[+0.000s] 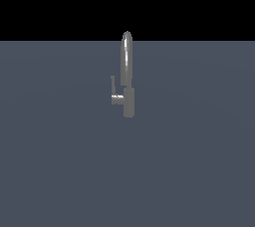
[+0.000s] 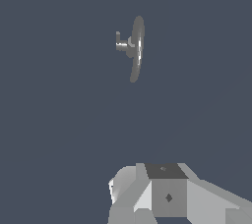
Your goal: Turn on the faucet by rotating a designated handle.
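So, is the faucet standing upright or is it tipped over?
Upright. In the exterior view the faucet rises straight from its base, and the handle sticks out to the exterior view's left, its thin stick pointing up.

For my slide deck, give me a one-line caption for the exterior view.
A slim grey faucet stands alone on a dark floor, its small L-shaped handle jutting toward the exterior view's left.

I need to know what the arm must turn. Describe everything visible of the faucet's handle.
The handle is a small grey, metallic-looking L-shaped lever: a short horizontal stub juts from the faucet base toward the exterior view's left and ends in a thin flat stick standing upright. It joins only the base, below the tall arched spout. Nothing else touches it; the wrist view shows it far from the arm.
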